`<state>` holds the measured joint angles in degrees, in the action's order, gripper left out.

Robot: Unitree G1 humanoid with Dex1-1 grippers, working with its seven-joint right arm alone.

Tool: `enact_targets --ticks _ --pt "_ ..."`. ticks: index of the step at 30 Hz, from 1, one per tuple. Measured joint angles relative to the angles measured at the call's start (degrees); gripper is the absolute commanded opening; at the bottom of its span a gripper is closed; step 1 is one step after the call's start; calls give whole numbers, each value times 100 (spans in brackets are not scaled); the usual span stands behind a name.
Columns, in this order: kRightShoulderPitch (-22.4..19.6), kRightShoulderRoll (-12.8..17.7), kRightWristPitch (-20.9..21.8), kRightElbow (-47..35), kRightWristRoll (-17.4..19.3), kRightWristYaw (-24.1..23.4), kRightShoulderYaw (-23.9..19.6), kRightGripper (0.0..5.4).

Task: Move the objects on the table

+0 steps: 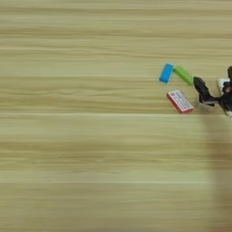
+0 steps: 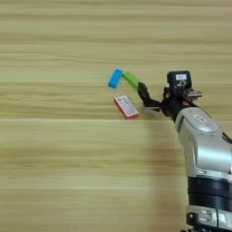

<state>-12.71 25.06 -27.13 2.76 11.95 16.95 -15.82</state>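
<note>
Three small objects lie close together on the table (image 2: 59, 149): a blue block (image 2: 115, 78), a green block (image 2: 131, 80) touching its right end, and a flat red-edged white packet (image 2: 126, 107) just below them. My right gripper (image 2: 161, 86) comes in from the lower right on a silver forearm (image 2: 204, 149). It stands open, with bare wood between its jaws. Its left black finger (image 2: 145, 94) sits just right of the green block and above-right of the packet, holding nothing. In the left eye view only that finger (image 1: 200, 89) and the gripper's edge show. A remote control and a beige piece are out of view.
Broad bare wood stretches to the left of and below the cluster. The forearm covers the lower right corner in the right eye view and casts a shadow down the table below the gripper.
</note>
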Motion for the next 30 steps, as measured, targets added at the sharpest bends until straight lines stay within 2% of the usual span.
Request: enact_targets --ticks 7,16,30 --pt "-41 -18 -29 494 -68 101 149 538" --pt "-372 -15 50 1528 -105 227 145 538" --pt "-593 1 146 2087 -140 350 138 538"
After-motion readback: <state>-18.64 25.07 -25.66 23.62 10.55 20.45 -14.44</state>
